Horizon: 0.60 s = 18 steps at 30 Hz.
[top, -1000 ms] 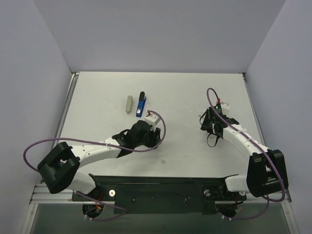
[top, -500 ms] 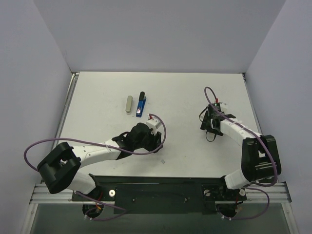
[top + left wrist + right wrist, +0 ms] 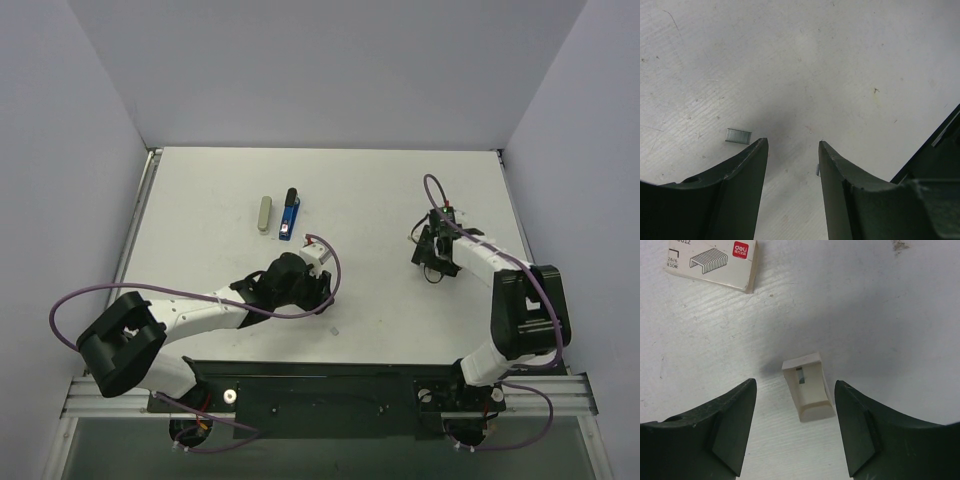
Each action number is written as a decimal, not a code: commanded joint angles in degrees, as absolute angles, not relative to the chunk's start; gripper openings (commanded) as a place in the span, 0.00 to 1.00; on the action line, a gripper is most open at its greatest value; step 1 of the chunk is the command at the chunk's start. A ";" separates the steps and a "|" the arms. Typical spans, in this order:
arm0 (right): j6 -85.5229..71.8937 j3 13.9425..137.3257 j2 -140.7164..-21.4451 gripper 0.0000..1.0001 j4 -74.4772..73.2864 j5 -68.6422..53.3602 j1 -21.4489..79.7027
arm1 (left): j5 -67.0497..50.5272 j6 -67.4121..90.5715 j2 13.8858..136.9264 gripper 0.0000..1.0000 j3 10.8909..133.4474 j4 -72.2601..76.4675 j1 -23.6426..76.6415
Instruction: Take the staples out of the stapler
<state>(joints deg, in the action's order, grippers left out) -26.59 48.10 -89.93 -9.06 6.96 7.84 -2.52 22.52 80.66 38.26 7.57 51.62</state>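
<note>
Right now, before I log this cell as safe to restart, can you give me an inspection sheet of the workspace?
Surface: white table, scuffed.
Job's things: blue stapler lying slightly left of centre; staples, short loose strip beside left pincer.
Clutter: grey bar beside stapler; staple box; small open tray.
Grippers: left pincer open, empty; right pincer open, tray between its fingers, no contact.
Cables: purple cables looping along both arms.
Surroundings: pale walls on three sides.
</note>
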 commanded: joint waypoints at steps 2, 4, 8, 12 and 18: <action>-27.51 51.06 -91.84 0.59 -12.57 6.15 7.38 | -3.25 22.94 80.07 0.55 38.67 10.46 51.94; -27.51 51.50 -92.98 0.58 -13.09 5.02 7.30 | -3.25 22.85 79.98 0.55 38.67 10.37 51.86; -27.25 51.94 -94.74 0.57 -13.27 2.91 7.29 | -3.16 22.76 80.16 0.55 38.67 10.37 51.86; -27.60 52.03 -95.45 0.55 -13.27 2.20 7.29 | -3.08 22.85 80.24 0.55 38.76 10.28 51.86; -27.69 52.03 -96.59 0.46 -12.57 -1.47 7.47 | -3.08 22.85 80.16 0.55 38.76 10.20 51.77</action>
<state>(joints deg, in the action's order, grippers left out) -26.96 51.11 -94.56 -10.46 2.76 7.53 -2.52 22.50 80.66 38.26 7.57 51.66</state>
